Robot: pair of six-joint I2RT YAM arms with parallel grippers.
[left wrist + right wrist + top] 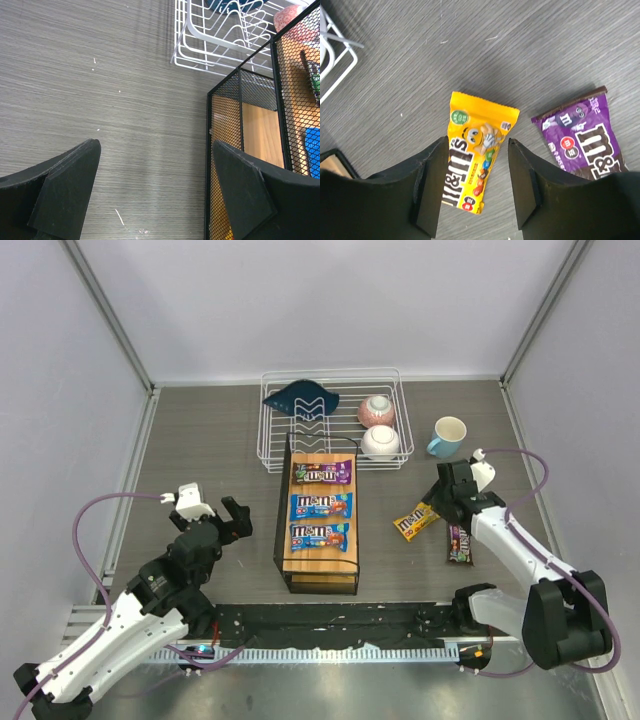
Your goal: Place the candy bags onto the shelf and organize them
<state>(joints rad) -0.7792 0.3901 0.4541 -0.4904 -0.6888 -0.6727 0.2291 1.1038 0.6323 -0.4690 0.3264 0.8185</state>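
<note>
The shelf (283, 510) stands mid-table, black frame with a wooden top. On it lie a purple bag (322, 473) and two blue bags (321, 505) (320, 536). A yellow bag (416, 521) and a purple bag (459, 543) lie on the table to the right of the shelf. My right gripper (476, 172) is open just above the yellow bag (476, 151), jaws on either side of it; the purple bag (582, 140) lies beside it. My left gripper (155, 192) is open and empty over bare table, just left of the shelf's mesh side (225, 160).
A white wire dish rack (290, 445) stands behind the shelf, holding a dark blue dish (303, 398), a pink bowl (377, 410) and a white bowl (380, 442). A blue mug (447, 437) stands to its right. Grey walls enclose the table.
</note>
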